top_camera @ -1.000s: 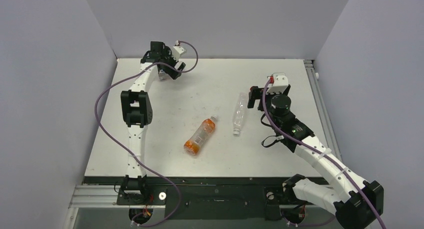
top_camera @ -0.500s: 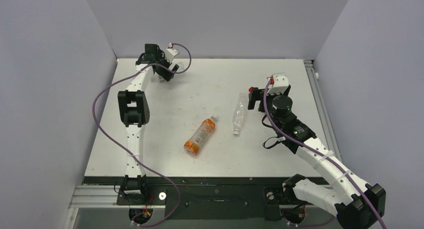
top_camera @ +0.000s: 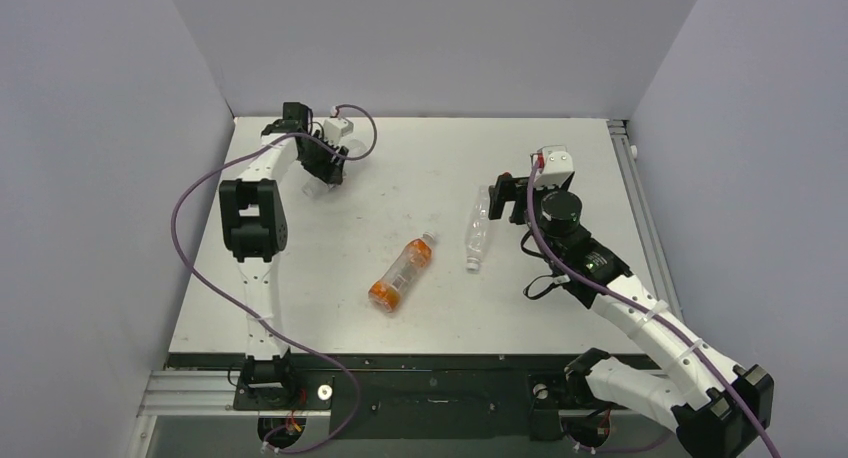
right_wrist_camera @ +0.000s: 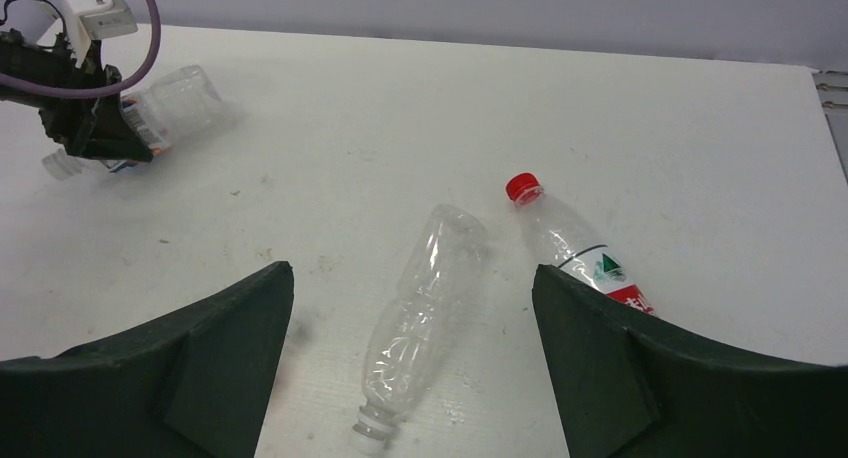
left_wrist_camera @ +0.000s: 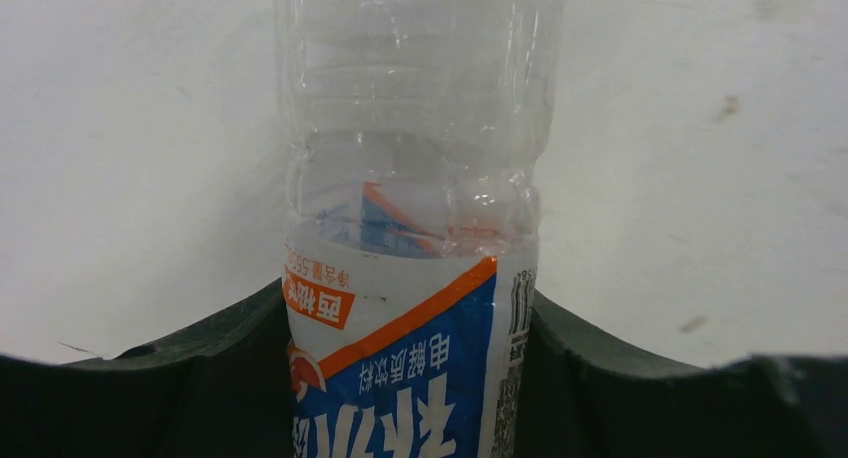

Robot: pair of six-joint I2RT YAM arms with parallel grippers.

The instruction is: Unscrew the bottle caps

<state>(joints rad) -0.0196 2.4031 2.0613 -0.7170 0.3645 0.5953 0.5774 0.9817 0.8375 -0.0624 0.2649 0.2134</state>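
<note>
My left gripper is shut on the body of a clear bottle with a blue and white label, at the table's back left. In the right wrist view that bottle's whitish cap pokes out beside the gripper. My right gripper hangs open above a crumpled clear bottle lying flat, its whitish cap pointing toward me. To its right lies a bottle with a red cap. An orange bottle with a whitish cap lies mid-table.
Grey walls close in the table on the left, back and right. A metal rail runs along the right edge. A purple cable loops off the left arm.
The left arm swung down and toward the near left, and its jaws closed on the labelled bottle. The right gripper shifted slightly left over the clear bottle.
</note>
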